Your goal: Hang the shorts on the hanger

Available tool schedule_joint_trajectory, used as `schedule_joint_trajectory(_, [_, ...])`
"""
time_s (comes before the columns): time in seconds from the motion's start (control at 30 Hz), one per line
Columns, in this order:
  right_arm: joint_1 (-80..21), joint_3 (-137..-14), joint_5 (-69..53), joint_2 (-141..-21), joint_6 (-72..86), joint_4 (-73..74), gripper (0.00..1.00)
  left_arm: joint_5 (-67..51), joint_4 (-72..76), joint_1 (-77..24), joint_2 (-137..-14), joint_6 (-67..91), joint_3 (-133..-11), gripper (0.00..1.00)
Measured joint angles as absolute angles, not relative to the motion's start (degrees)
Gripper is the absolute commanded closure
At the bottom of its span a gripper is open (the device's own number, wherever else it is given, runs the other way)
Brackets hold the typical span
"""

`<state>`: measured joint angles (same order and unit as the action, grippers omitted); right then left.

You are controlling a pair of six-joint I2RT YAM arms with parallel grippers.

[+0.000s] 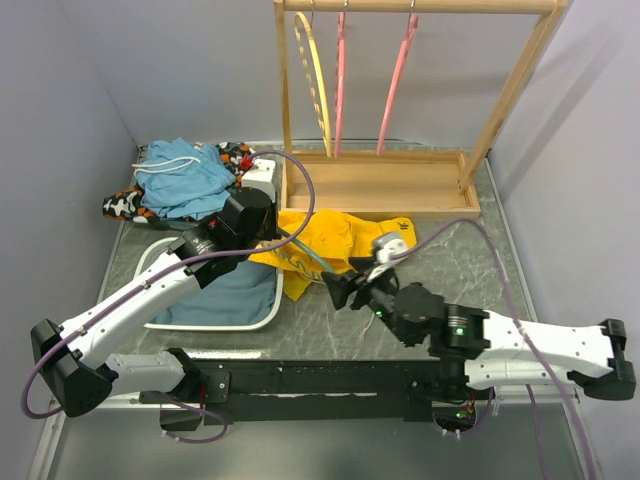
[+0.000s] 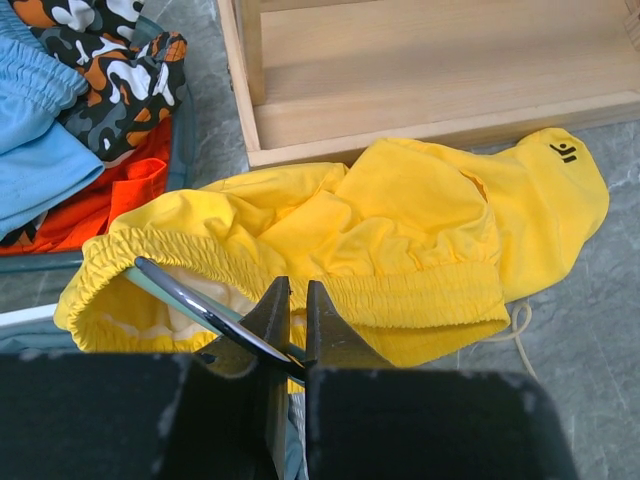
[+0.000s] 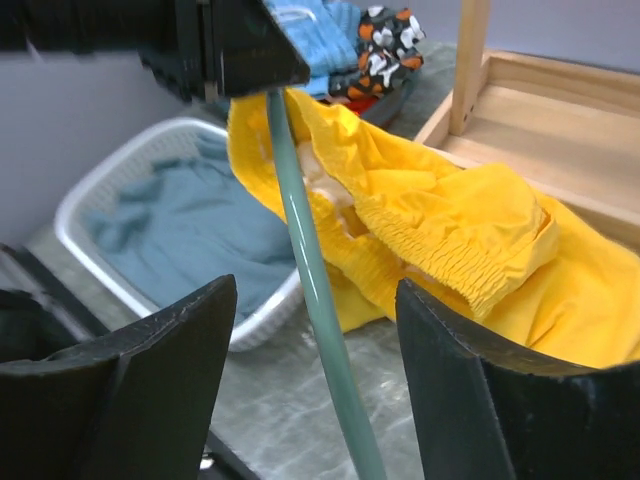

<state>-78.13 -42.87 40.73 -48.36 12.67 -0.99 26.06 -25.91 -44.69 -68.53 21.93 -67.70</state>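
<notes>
Grey marbled table top [image 1: 450,250] carried everything, purple-grey walls around it. Pale wooden clothes rack with a tray-like base [image 1: 400,210] stood at the far edge, two pink hangers [image 1: 340,80] and a yellow hanger [image 1: 315,80] hanging from its top bar. White oval plastic basket [image 1: 200,326] sat near-left with a dull blue-teal cloth [image 1: 225,295] inside. Behind it was a heap with light blue shorts [image 1: 185,175] on top and a camo-print garment in black, white and orange [image 1: 125,205] under them. Bright yellow fabric shorts with a gathered waistband [image 2: 400,220] lay crumpled on the table, just in front of the rack base and touching the basket's right side, waistband open toward the arms. Slim pale teal-green plastic hanger [image 3: 305,260] ran slanted from the waistband down toward the right arm; in the left wrist view a short stretch with shiny metal reached past the fingers into the waist opening. Left gripper [image 2: 297,290] had its jaws pressed together, pinching the hanger at the waistband edge. Right gripper [image 3: 315,290] had its jaws spread wide, one finger either side of the hanger bar, not touching it. White drawstring [image 2: 520,330] trailed off the hem onto the table. Small dark logo [image 2: 567,152] showed on the leg nearest the rack.
</notes>
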Motion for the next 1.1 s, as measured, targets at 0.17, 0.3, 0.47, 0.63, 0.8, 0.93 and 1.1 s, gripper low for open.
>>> schedule_joint_trajectory(0.17, [-76.4,-44.9,41.0,-43.3,19.5,4.5,0.27,26.4,-25.9,-44.7,-68.5,22.3,-67.7,0.99])
schedule_joint_trajectory(0.3, [-62.7,-43.6,32.6,-42.7,24.8,5.9,0.29,26.4,-25.9,-44.7,-68.5,22.4,-67.7,0.99])
schedule_joint_trajectory(0.47, [-48.4,-36.9,18.5,-46.8,29.0,3.6,0.31,26.4,-25.9,-44.7,-68.5,22.7,-67.7,0.99])
schedule_joint_trajectory(0.63, [-47.4,-32.1,12.5,-55.6,30.9,-1.3,0.32,27.0,-25.9,-44.7,-68.9,23.5,-67.9,0.99])
schedule_joint_trajectory(0.8, [-47.2,-27.3,12.3,-59.8,32.2,-6.8,0.32,27.8,-26.0,-44.7,-69.0,23.9,-68.2,0.99])
schedule_joint_trajectory(0.93, [-46.9,-26.9,13.0,-62.9,32.9,-13.3,0.4,28.5,-25.9,-44.8,-69.0,24.4,-68.2,0.99])
schedule_joint_trajectory(1.1, [-46.2,-27.1,15.3,-68.5,34.1,-19.5,0.64,29.9,-25.5,-44.8,-69.3,24.7,-68.5,0.99])
